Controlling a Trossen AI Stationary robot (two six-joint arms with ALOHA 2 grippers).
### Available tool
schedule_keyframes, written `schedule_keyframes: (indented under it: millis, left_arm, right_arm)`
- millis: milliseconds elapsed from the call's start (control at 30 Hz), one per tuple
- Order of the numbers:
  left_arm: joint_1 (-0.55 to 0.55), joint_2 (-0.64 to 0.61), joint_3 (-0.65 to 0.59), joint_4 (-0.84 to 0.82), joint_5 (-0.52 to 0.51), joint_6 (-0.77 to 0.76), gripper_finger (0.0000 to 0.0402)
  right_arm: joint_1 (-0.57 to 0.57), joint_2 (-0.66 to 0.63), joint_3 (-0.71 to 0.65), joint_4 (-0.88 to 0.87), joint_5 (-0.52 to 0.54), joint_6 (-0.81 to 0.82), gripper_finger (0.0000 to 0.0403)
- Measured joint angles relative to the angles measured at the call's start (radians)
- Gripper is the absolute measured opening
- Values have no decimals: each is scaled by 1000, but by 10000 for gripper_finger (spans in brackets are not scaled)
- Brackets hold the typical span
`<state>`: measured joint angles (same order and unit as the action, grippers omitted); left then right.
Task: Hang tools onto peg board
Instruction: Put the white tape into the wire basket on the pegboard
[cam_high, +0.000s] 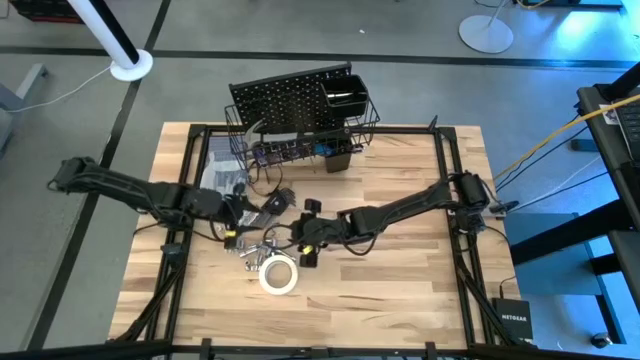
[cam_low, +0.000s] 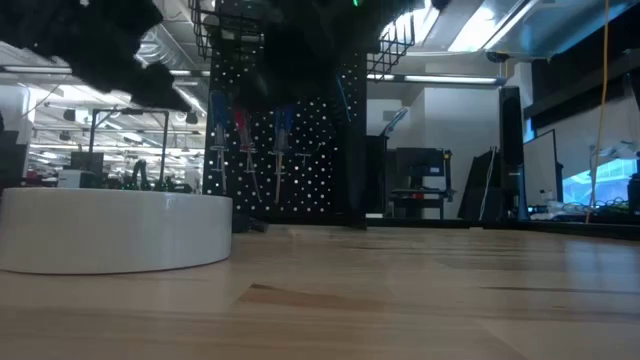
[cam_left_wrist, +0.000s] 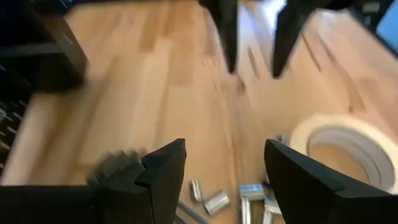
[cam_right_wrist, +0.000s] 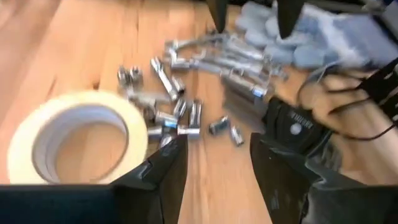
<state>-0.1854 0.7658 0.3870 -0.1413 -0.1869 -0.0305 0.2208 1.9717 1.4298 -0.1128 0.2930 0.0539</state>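
1. Nearest the low camera, the white tape roll (cam_low: 115, 232) lies flat on the wooden desk (cam_high: 400, 280), close to the desk's front edge and left of its middle.
2. Just behind the roll, toward the peg board, a scatter of silver metal tools (cam_right_wrist: 186, 81) lies on the wood; wrenches and small sockets show in the right wrist view, some of them touching the roll's rim.
3. The left gripper (cam_left_wrist: 224, 177) hangs over this scatter with its fingers about half open and nothing between them; the metal pieces lie just below and ahead of its tips, the roll just beside them.
4. The right gripper (cam_right_wrist: 214, 165) faces the left one from the other side of the pile, fingers parted and empty, the tape roll just beside one finger and the tools ahead of it.
5. Grey fabric gloves (cam_right_wrist: 323, 37) lie beyond the tools, toward the desk's left edge.
6. The peg board (cam_high: 290, 100) stands upright at the desk's back edge, with its wire basket (cam_high: 350, 105) across the board's width and screwdrivers (cam_low: 240, 135) already hanging on it, well apart from both grippers.
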Motion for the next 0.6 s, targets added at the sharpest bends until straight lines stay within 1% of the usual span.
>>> schedule_keyframes:
  millis: [167, 267, 333, 433, 600]
  left_arm:
    - [-33, 89, 0, -46, -5, -99, 210]
    - [-45, 129, 0, -42, -7, -147, 210]
    - [-59, 163, 8, -44, -21, -162, 210]
    - [-99, 232, 42, -62, -62, -199, 210]
    - [-204, 390, 163, -90, -130, -257, 201]
  right_arm:
    - [-8, 0, -128, 186, -92, 3, 179]
    - [-5, 0, -168, 226, -107, 18, 179]
    - [-4, 0, -177, 211, -120, 34, 179]
    - [3, 0, -179, 153, -167, 64, 179]
    - [18, -28, -179, -82, -173, 99, 179]
